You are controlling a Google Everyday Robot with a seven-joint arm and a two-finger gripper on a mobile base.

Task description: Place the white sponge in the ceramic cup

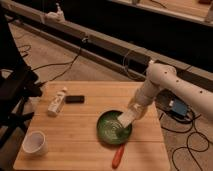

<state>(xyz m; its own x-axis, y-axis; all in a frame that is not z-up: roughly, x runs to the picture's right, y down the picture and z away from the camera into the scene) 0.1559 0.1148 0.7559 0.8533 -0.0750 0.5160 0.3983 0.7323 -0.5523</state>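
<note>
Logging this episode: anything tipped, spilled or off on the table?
The white bottle lies on its side at the left of the table, beside a black object; no spill shows. The gripper holds the white sponge over the green plate's right rim, not the ceramic cup.
</note>
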